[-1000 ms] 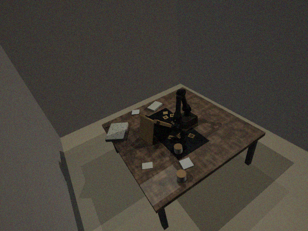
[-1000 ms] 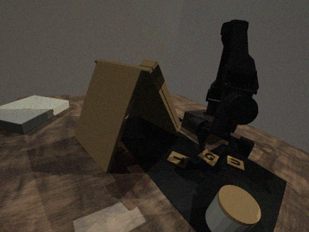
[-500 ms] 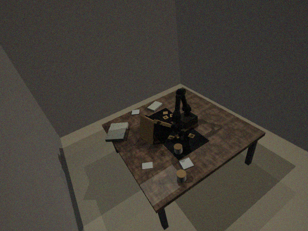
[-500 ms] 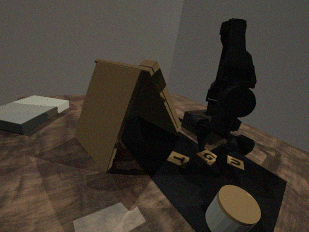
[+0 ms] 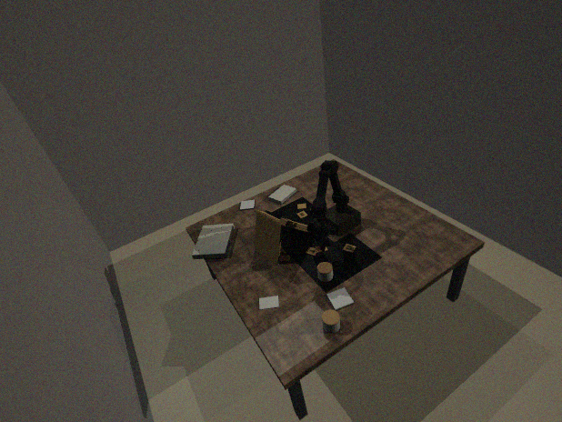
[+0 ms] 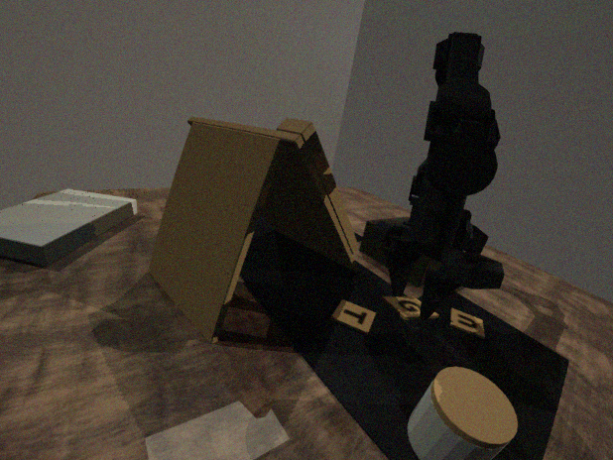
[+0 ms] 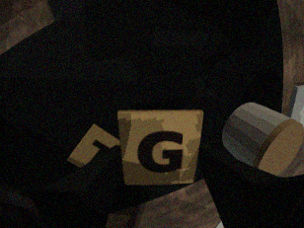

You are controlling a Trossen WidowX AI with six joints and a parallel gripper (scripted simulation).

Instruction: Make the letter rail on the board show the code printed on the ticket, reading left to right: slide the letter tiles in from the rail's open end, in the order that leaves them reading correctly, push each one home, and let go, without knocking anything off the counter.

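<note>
My gripper [image 6: 416, 303] is clamped on the G tile [image 7: 159, 146] just above the black mat [image 6: 501, 347], and I judge the task barely begun: the T tile [image 6: 353, 315] lies loose on that mat.

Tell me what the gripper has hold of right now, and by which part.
The gripper is shut on the G tile, pinching it by two opposite side edges, lettered face up. Exactly where the fingers touch is lost in shadow.
</note>
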